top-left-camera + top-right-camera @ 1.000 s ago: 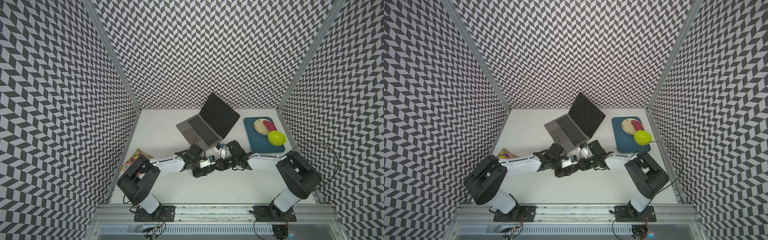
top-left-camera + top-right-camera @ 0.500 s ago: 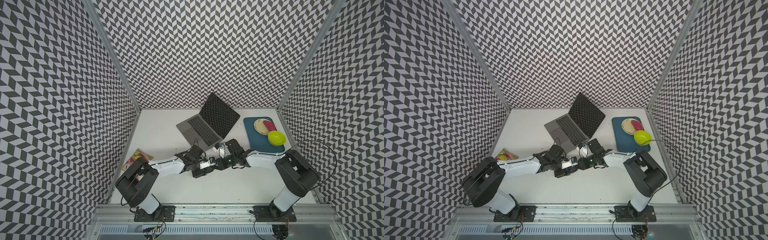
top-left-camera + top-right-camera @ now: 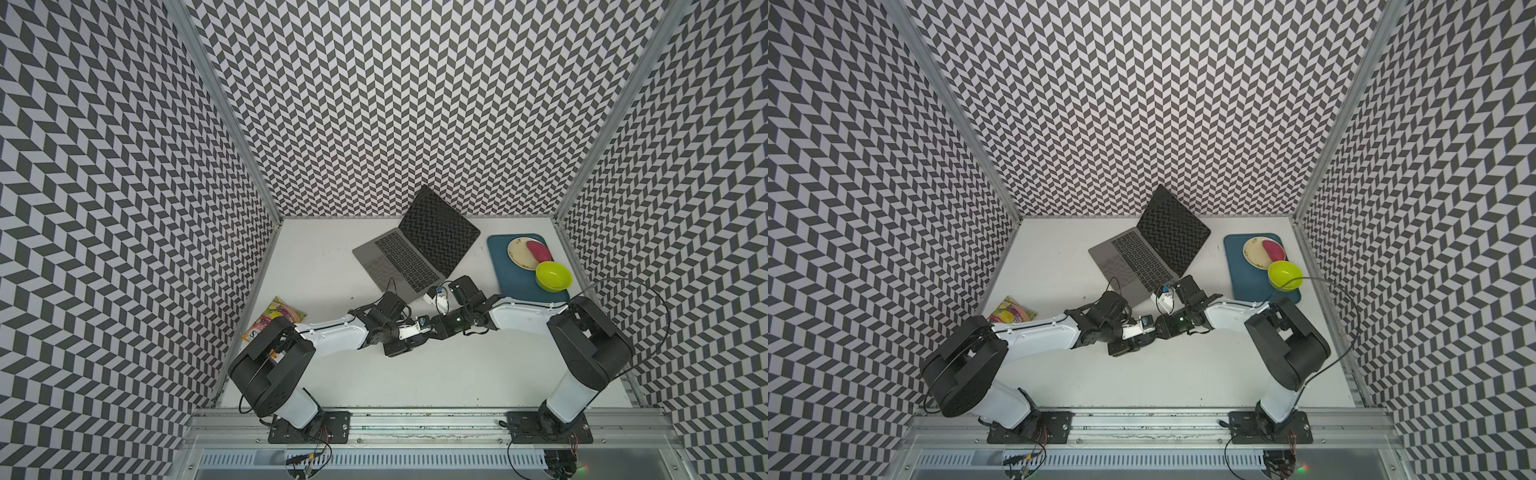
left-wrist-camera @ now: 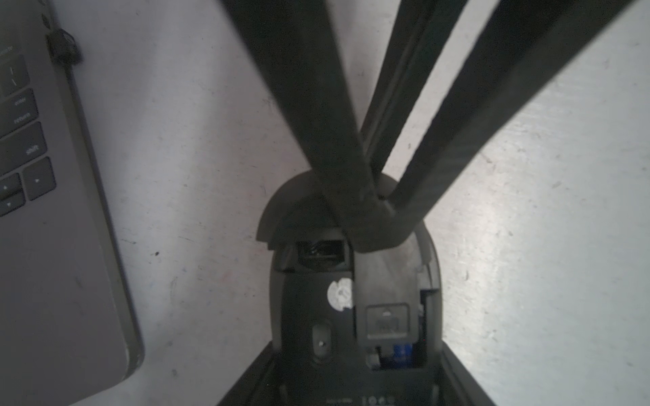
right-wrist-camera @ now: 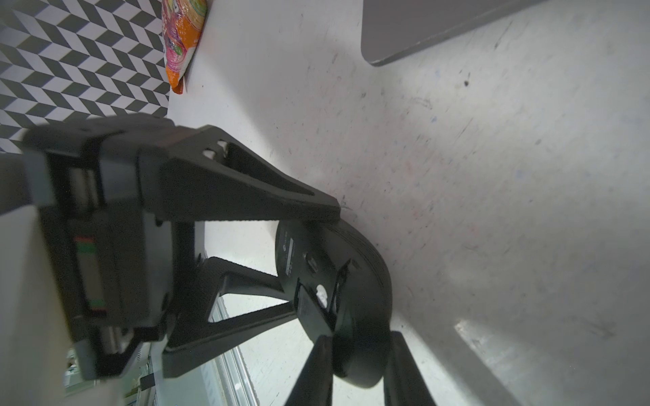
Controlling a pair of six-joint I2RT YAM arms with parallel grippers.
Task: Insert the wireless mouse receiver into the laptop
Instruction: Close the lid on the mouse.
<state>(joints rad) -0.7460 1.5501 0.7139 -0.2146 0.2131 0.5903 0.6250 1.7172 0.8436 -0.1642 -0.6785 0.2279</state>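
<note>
The black mouse [image 4: 351, 298] is turned underside up, and my left gripper [image 4: 355, 386] is shut on its sides. My right gripper [image 5: 362, 341] pinches the mouse's far end [image 5: 362, 355], where a curved black cover piece [image 4: 292, 197] sticks out past the body. A rectangular recess [image 4: 323, 253] in the underside holds something dark; I cannot tell whether it is the wireless mouse receiver. The open grey laptop [image 3: 399, 262] [image 3: 1133, 262] lies just behind both grippers, and its side edge [image 4: 88, 211] runs beside the mouse.
A small dark stub [image 4: 63, 47] sits on the laptop's side edge. A blue tray [image 3: 515, 286] at the back right carries a plate [image 3: 517, 253] and a green bowl [image 3: 552, 276]. A snack packet [image 3: 274, 318] lies by the left wall.
Both arms stay at the mouse, almost where they were. The right jaws have narrowed a little on its end.
</note>
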